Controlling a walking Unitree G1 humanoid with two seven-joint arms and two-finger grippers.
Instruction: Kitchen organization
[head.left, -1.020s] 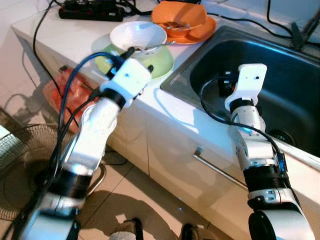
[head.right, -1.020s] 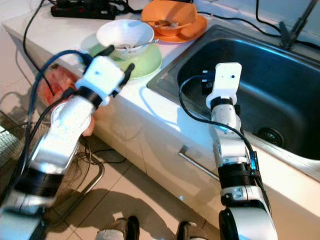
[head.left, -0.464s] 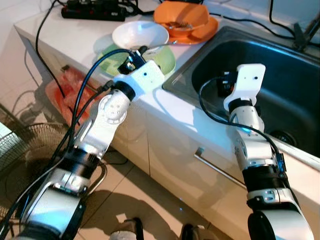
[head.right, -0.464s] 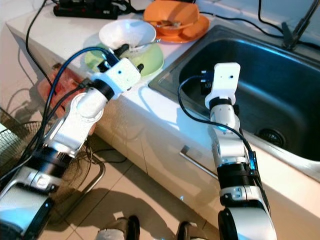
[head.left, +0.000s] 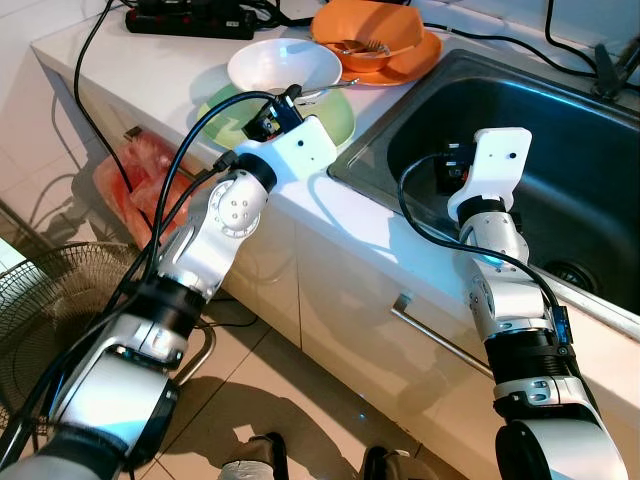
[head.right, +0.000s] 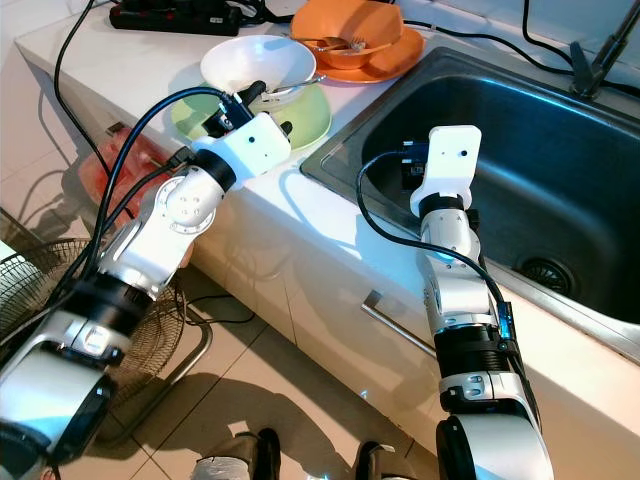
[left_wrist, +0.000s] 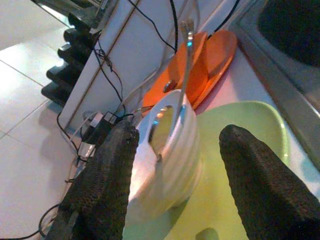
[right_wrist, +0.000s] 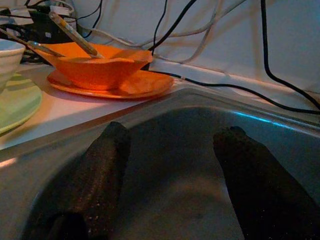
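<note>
Standing at the far left of the worktop (head.left: 130, 75) is a black power strip (head.left: 185, 20), its cables trailing off the edge; on the floor below are a wire fan guard (head.left: 45, 310) and a red bag (head.left: 125, 185) by the cabinet. Next along, the left gripper (left_wrist: 175, 165) reaches over the worktop edge with its jaws spread wide, one finger on either side of the white bowl (head.left: 284, 66) and apparently not yet touching it. That bowl sits on a green plate (head.left: 335, 118) and has a spoon (left_wrist: 186, 55) resting in it, handle towards the orange dishes. Beyond the green plate, an orange bowl (head.left: 360, 28) with cutlery in it rests on an orange plate (head.left: 415, 55), just beside the sink (head.left: 560, 150). Further right, the right gripper (right_wrist: 170, 185) hovers above the sink basin, jaws open and holding nothing. A dark tap (head.left: 612, 62) stands at the far rim.

By my reading, the tidying has barely begun: all four dishes sit on the worktop and the basin looks bare. What is left is closing on the white bowl, lifting it clear without spilling the spoon, and then dealing with the remaining plates and the orange bowl.
</note>
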